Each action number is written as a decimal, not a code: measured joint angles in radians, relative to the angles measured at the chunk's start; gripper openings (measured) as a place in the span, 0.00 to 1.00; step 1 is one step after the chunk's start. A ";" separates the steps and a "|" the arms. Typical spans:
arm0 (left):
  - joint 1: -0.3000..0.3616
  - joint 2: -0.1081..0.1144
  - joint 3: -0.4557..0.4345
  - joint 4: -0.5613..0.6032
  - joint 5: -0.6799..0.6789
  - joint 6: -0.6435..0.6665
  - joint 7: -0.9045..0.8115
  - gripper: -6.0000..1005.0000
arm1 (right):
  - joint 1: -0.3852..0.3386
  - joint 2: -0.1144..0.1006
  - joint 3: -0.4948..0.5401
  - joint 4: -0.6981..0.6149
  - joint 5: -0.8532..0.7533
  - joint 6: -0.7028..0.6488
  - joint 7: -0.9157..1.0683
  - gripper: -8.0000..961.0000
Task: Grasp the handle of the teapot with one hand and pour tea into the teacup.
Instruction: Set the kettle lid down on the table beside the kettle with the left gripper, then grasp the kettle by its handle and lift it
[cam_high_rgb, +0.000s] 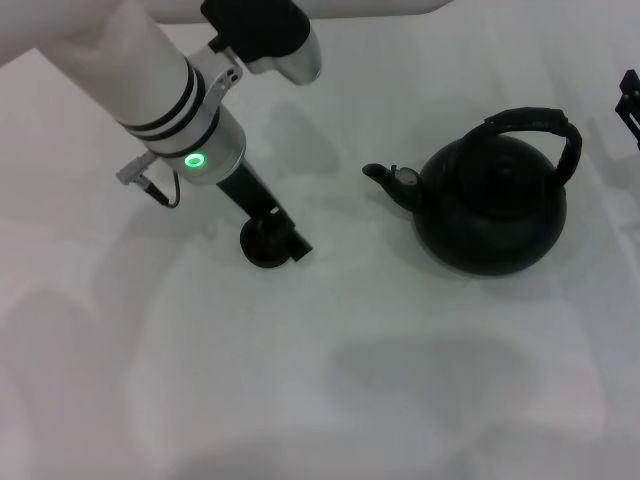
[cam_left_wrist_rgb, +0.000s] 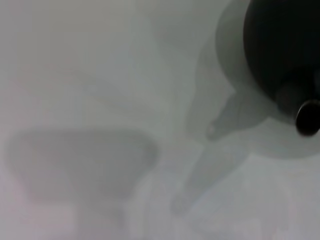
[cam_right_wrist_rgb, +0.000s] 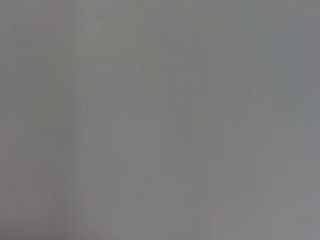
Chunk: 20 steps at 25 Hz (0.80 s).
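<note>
My left gripper (cam_high_rgb: 272, 228) sits at the centre-left of the head view, down at the teacup (cam_high_rgb: 265, 245), with one dark finger lying across the cup's rim; whether it is clenched on the cup or not I cannot tell, because the fingers and the cup are both black and run together. I judge I am there to see to the cup before the pour comes. The teapot (cam_high_rgb: 490, 205) stands upright on the white table (cam_high_rgb: 400, 380) at the centre-right, well apart from the cup, its spout (cam_high_rgb: 385, 178) turned toward the cup. Its handle (cam_high_rgb: 545, 125) arches over the top, free, with nothing gripping it. My right gripper (cam_high_rgb: 630, 105) shows only as a dark sliver at the right edge of the head view, near the handle but not touching it, and its state is not visible; its own wrist view shows nothing but blank grey. In the left wrist view a round black shape fills the upper right corner, too blurred for me to name. Nothing lies between teapot and cup; the stretch of table is bare apart from soft shadows. No tea is visible anywhere, so pouring has not begun.
</note>
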<state>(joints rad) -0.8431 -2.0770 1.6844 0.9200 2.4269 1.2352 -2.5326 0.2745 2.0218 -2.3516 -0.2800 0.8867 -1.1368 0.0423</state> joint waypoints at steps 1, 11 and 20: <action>0.000 0.000 0.000 0.000 0.000 0.000 0.000 0.85 | 0.000 0.000 0.000 0.000 0.001 0.000 0.000 0.81; 0.100 -0.001 -0.037 0.194 -0.033 -0.009 0.043 0.87 | 0.000 0.000 0.000 -0.001 0.013 -0.001 0.001 0.81; 0.210 0.002 -0.143 0.289 -0.241 -0.009 0.231 0.87 | 0.000 -0.001 0.000 0.003 0.014 -0.006 0.001 0.81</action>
<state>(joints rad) -0.6327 -2.0746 1.5411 1.2086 2.1863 1.2261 -2.3021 0.2746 2.0210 -2.3516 -0.2772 0.9005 -1.1429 0.0430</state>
